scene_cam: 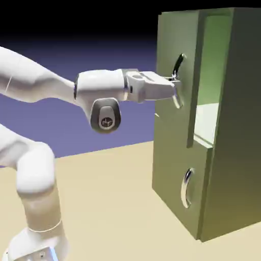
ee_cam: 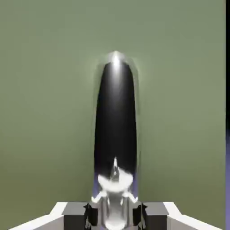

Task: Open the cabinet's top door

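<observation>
So the claw [scene_cam: 174, 81] has the top door's curved silver handle [scene_cam: 178, 80] between its fingertips, and it looks properly clamped on, one fingertip against each side of the bar. In the exterior view it's coming in from the left, roughly level, right at the front of the top door [scene_cam: 176, 76], gripping around the middle of the handle. The upper part of the handle sticks up above the grip and the lower end curves down below it. In the hand view the flat green panel fills nearly everything behind the claw, with the handle running up from between the fingers [ee_cam: 155, 215], all shiny and dark. The door itself is slightly open: it stands out from the olive-green cabinet [scene_cam: 232, 127], and through the gap you can see the pale inner shelf [scene_cam: 206, 121]. The bottom door [scene_cam: 178, 178] sits below it, closed, with its own smaller silver handle [scene_cam: 187, 188] well apart from the claw.
</observation>
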`<action>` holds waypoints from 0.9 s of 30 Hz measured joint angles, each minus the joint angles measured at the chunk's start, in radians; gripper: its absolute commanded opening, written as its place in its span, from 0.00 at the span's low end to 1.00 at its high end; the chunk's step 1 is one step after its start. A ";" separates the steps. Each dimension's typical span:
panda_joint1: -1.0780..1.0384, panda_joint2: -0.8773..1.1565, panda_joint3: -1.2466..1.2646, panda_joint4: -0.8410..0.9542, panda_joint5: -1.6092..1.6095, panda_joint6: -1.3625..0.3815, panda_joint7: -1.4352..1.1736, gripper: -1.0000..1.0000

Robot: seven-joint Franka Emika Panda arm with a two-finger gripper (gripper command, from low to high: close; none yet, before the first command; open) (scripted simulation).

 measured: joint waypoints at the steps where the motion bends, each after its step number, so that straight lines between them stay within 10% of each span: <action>1: -0.032 0.004 0.013 0.003 -0.041 0.006 0.044 0.00; 20: -0.608 -0.123 0.249 0.035 -0.721 0.086 0.855 0.00; 27: -0.534 -0.376 0.237 -0.051 -0.766 -0.152 0.968 0.00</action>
